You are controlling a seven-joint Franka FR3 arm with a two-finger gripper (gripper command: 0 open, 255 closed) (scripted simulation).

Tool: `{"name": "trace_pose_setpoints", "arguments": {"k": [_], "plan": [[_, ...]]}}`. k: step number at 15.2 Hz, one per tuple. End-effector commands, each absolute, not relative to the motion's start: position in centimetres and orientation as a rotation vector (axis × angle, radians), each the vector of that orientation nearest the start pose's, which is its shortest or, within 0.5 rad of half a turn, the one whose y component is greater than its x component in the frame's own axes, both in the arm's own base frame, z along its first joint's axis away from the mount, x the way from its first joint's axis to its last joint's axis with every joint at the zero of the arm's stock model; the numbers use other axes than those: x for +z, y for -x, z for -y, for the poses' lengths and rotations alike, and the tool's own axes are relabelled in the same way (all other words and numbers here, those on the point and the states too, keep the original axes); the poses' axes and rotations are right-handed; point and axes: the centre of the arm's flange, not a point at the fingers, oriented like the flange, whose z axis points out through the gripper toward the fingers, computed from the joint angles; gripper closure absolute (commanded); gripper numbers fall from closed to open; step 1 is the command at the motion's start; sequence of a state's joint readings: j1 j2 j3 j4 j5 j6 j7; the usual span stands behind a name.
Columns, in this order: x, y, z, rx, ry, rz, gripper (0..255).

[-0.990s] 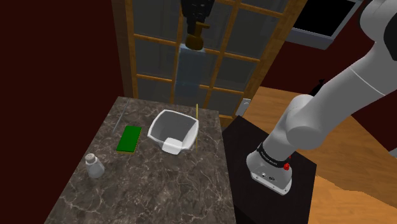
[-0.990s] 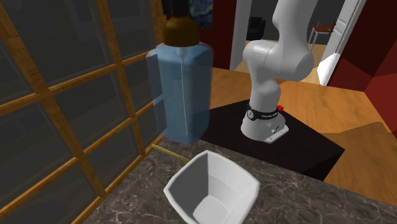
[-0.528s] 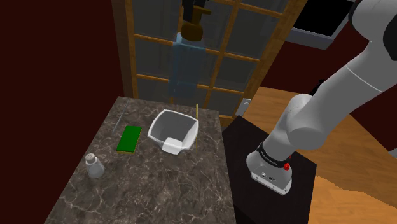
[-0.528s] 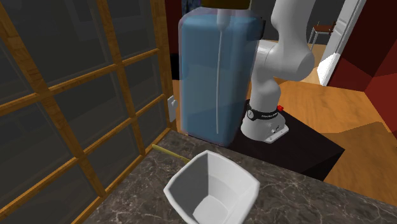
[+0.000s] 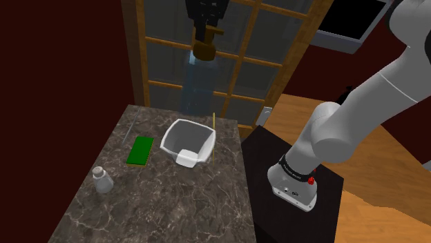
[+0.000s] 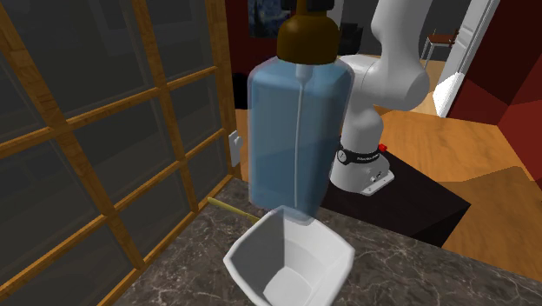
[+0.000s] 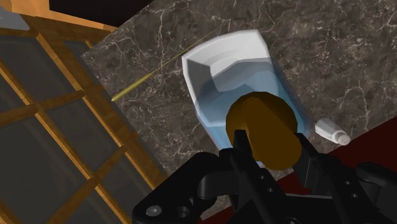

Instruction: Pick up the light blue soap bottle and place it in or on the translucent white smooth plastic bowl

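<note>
The black gripper [image 5: 207, 30] hung high above the table, pinched shut on the brown pump top [image 5: 205, 49] of the light blue soap bottle [image 5: 197, 81]. In the wrist view the two fingers [image 7: 243, 151] sat one on each side of the pump top [image 7: 266, 128], pressed against it. The bottle hung upright and translucent from the gripper, off the dark marble tabletop [image 5: 159, 207].

The white bowl [image 5: 187, 141] stood on the tabletop below the bottle, squarish, with its opening facing up. From the second exterior view the bottle [image 6: 294, 139] loomed close, and its lower end overlapped the bowl's far rim [image 6: 280, 215]; whether the two touched could not be told there, though the shoulder view showed a gap between them. Looking down along the gripper [image 7: 272, 150], the bottle's blue body [image 7: 219, 102] lined up over the bowl [image 7: 216, 46].

A thin yellow stick [image 5: 214, 137] lay just beside the bowl, on its side nearer the black stand [image 5: 293, 214]. On the shoulder view's left of the bowl lay a flat green pad [image 5: 141, 150], and nearer the camera stood a small pale jar [image 5: 102, 180], well apart from the bowl. A wood-framed window [image 5: 235, 69] rose behind the table, and the white arm [image 5: 359, 103] arched from the stand up to the gripper
</note>
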State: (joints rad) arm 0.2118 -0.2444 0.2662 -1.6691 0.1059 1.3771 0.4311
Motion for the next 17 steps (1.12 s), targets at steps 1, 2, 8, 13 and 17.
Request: {"name": "trace_pose_setpoints", "arguments": {"k": [1,2,8,13,17], "plan": [[67.2,-39.1,-23.7,0.105,3.126,0.086,255],[66.6,-39.1,-23.7,0.105,3.126,0.086,255],[63.5,-39.1,-23.7,0.105,3.126,0.086,255],[60.8,-39.1,-23.7,0.105,3.126,0.086,255],[58.7,-39.1,-23.7,0.105,3.126,0.086,255]]}}
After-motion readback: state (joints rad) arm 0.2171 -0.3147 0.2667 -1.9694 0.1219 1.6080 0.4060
